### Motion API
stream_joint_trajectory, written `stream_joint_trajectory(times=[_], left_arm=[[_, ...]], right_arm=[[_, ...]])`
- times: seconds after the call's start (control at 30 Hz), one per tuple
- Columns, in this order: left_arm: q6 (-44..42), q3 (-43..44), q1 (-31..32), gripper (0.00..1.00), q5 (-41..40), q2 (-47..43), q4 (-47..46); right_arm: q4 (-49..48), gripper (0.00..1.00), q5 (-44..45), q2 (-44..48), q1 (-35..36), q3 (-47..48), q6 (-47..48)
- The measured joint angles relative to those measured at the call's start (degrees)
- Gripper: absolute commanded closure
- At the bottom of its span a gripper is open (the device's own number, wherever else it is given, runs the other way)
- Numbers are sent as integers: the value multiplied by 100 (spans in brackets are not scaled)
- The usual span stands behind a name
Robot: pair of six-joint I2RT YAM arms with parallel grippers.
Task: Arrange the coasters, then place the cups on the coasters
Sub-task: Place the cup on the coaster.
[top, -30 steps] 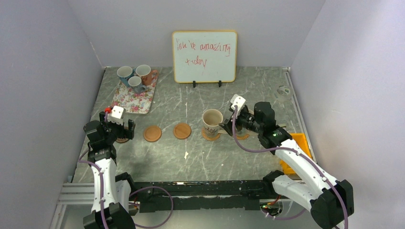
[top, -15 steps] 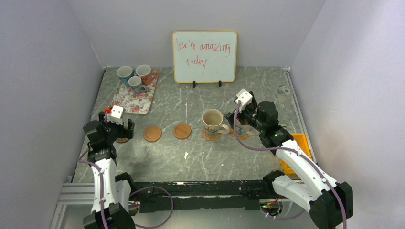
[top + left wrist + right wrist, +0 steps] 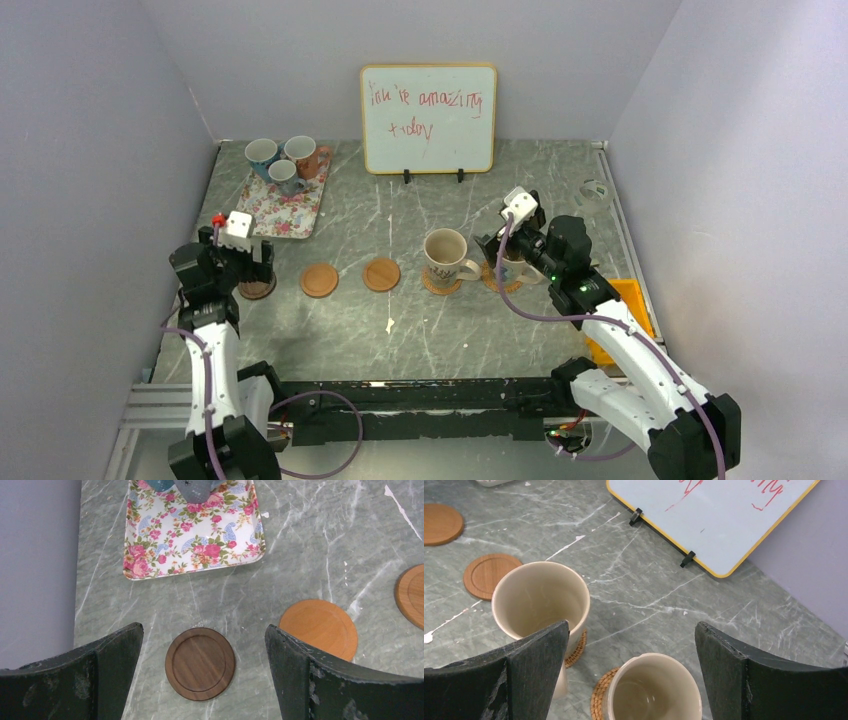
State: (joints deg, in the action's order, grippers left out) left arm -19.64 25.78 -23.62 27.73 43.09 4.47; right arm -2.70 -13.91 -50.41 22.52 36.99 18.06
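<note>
Cups [image 3: 197,490] on tray [image 3: 170,555] cropped, woven coaster [image 3: 599,695] mostly under cream cup [image 3: 654,690]

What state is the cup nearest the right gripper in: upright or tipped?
Upright. In the right wrist view, the cream cup stands mouth up, empty, on a woven coaster.

A grey-green marbled tabletop [image 3: 440,335] with white veins was enclosed by plain pale lavender walls [image 3: 90,150] on the left, far and right sides. A yellow-framed whiteboard [image 3: 428,118] stood upright at the far wall. Lighting was even.
</note>
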Motion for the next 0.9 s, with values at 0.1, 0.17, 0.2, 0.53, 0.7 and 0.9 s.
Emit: stream_joint_trajectory(times=[0.1, 0.17, 0.2, 0.53, 0.7, 0.9], left_arm=[[37, 341, 2, 4, -2, 363, 7], [116, 573, 2, 4, 0, 570, -31], [179, 721, 2, 4, 4, 691, -33], [592, 2354, 750, 4, -605, 2192, -234], [527, 3187, 1534, 4, -1285, 3136, -240], [455, 4861, 1705, 4, -1952, 4756, 11]], right_arm=[[2, 0, -13, -31, -7, 0, 7], [2, 0, -20, -37, -7, 0, 22], [0, 0, -26, -37, -7, 0, 35], [0, 0, -26, -101, -7, 0, 151], [2, 0, -39, -103, -79, 0, 216], [4, 0, -146, -160, -291, 0, 275]])
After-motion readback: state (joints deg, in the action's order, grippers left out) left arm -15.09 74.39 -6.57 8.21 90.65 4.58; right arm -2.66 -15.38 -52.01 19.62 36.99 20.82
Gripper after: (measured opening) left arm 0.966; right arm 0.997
